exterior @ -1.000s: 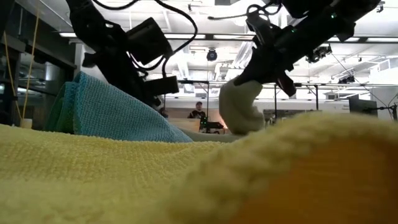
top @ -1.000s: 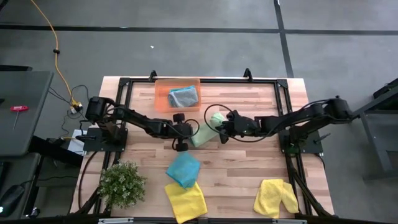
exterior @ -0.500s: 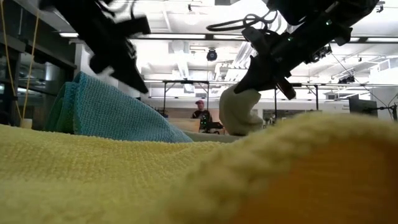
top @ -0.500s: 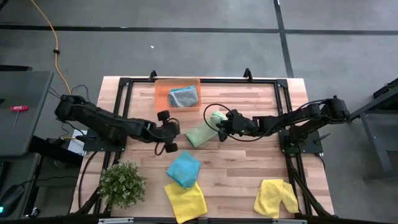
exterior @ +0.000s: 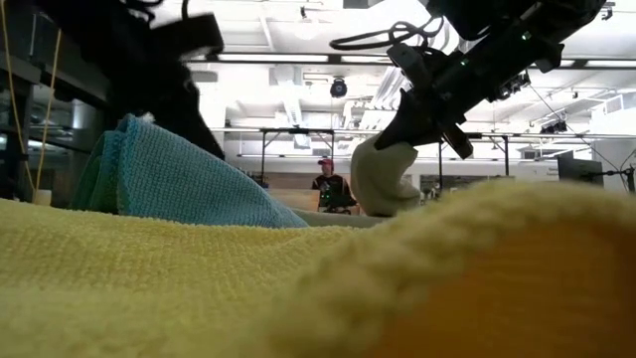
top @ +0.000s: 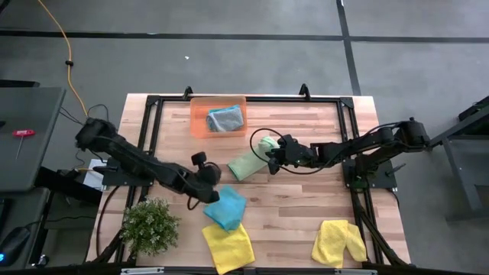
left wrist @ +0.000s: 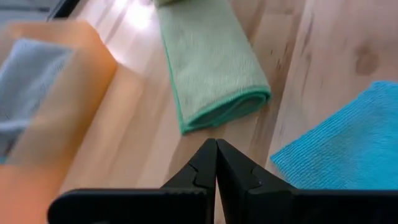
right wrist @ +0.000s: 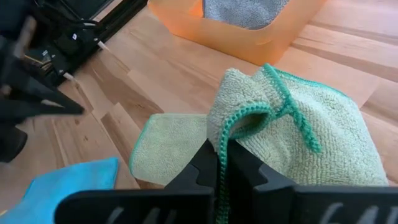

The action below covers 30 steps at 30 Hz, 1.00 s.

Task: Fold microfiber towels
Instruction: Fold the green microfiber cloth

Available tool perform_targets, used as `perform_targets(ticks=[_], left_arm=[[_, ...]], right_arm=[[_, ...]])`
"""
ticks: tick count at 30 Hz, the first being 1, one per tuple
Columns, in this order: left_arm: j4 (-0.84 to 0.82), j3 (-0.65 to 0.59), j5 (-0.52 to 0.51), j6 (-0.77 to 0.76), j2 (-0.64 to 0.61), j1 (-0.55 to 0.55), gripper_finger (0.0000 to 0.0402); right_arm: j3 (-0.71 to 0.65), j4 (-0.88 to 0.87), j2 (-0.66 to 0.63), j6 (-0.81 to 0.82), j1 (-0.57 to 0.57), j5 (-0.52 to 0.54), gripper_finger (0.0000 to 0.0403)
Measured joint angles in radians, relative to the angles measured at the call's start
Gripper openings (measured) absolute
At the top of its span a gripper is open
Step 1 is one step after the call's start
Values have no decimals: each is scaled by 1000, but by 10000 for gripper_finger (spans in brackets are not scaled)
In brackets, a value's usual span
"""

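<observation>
Right pincer (top: 269, 159) grasps the light green towel (top: 248, 163)'s lifted edge; left pincer (top: 210, 191), clenched empty, partly hides the teal towel (top: 227, 208) at 7 o'clock.

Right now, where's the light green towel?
In the high view the light green towel lies mid-table, just in front of the orange tray. The right gripper pinches its raised right end.
</observation>
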Motion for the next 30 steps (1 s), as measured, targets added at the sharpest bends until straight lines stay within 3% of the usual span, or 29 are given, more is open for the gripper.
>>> perform_targets(ticks=[4, 9, 16, 21, 30], left_arm=[[59, 0, -3, -59, 109, -6, 0], [148, -1, 28, -9, 200, 17, 0], [223, -1, 53, 125, 211, 94, 0], [268, 0, 180, 276, 202, 148, 0], [264, 0, 210, 309, 202, 201, 0]], right_arm=[[0, 0, 0, 0, 0, 0, 0], [0, 0, 0, 0, 0, 1, 0], [0, 0, 0, 0, 0, 1, 0], [0, 0, 0, -7, 0, 1, 0], [0, 0, 0, -16, 0, 13, 0]])
